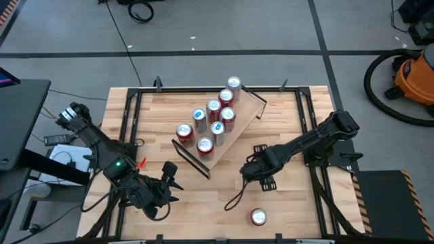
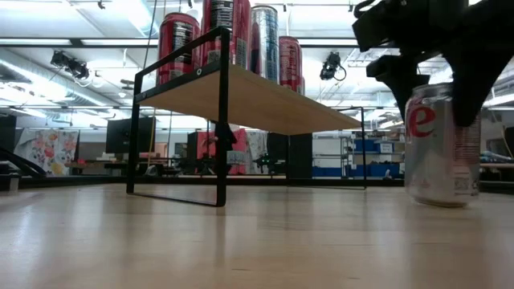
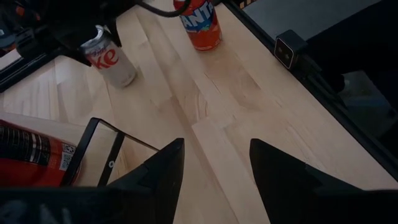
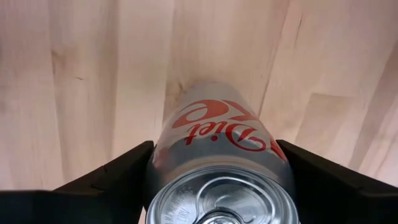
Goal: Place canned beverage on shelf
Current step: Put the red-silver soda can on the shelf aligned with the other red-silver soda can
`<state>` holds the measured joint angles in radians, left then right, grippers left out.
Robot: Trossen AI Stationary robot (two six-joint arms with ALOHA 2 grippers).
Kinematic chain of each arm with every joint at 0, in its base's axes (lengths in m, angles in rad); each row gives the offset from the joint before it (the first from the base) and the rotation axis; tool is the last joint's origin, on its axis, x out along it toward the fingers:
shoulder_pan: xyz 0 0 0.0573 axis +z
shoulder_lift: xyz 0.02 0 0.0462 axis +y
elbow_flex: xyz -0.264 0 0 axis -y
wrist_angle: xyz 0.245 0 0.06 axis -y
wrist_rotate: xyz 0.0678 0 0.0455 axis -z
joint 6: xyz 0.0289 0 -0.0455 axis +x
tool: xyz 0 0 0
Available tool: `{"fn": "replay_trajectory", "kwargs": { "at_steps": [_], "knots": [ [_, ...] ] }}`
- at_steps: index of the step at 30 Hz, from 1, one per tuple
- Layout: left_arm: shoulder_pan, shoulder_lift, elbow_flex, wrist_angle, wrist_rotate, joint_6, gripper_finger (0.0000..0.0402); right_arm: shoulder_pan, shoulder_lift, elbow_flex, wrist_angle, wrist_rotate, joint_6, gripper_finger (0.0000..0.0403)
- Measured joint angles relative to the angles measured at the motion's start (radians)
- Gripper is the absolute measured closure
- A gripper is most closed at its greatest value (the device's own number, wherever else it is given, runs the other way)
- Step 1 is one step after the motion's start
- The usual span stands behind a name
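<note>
Grey floor with dark tape lines around a pale slatted wooden tabletop (image 1: 285, 203) edged in black framing; orange shop vacuum (image 1: 415, 73) off at the far right corner of the room

Set slantwise across the middle of the tabletop, long light-wood shelf (image 1: 248, 108) with a thin black metal frame at each short end; eight upright cans (image 1: 213, 108) on its plank, mostly red and silver, clustered in two loose rows; from the low view, raised clear of the tabletop on those frames

Right of the shelf's near end, right gripper (image 1: 259, 168) lowered over a silver Diet Coke can (image 4: 217, 143); one dark finger against each side of the can's upper body, clamped on it; can upright with its base on the tabletop in the low view, apart from the shelf and below the level of its plank; not yet on the shelf

Nearer the front edge of the tabletop, orange Fanta can (image 1: 258, 217) standing alone, well apart from both arms and from the shelf

At the front left of the tabletop, left gripper (image 3: 216, 146) just beside the shelf's near end frame; fingers apart, only bare wood between them; pointed across toward the Diet Coke can and the Fanta can
</note>
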<state>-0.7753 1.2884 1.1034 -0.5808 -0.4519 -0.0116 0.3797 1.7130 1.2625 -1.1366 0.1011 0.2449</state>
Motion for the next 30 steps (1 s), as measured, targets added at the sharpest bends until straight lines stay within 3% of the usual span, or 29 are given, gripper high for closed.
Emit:
{"fn": "replay_trajectory", "kwargs": {
  "at_steps": [4, 10, 24, 30],
  "knots": [
    [0.000, 0.000, 0.000, 0.000, 0.000, -0.002, 0.0209, -0.011, 0.000, 0.000, -0.001, 0.004, 0.017, 0.0066],
    [0.000, 0.000, 0.000, 0.000, 0.000, -0.004, 0.0209, -0.013, 0.004, -0.005, 0.008, -0.006, 0.093, 0.0010],
    [0.000, 0.000, 0.000, 0.000, 0.000, -0.028, 0.0209, -0.030, -0.004, -0.004, 0.013, -0.055, 0.689, 0.0004],
    [-0.001, 0.000, 0.000, 0.000, 0.000, -0.031, 0.0209, -0.003, -0.006, -0.004, 0.003, -0.056, 0.744, 0.0004]
  ]
}}
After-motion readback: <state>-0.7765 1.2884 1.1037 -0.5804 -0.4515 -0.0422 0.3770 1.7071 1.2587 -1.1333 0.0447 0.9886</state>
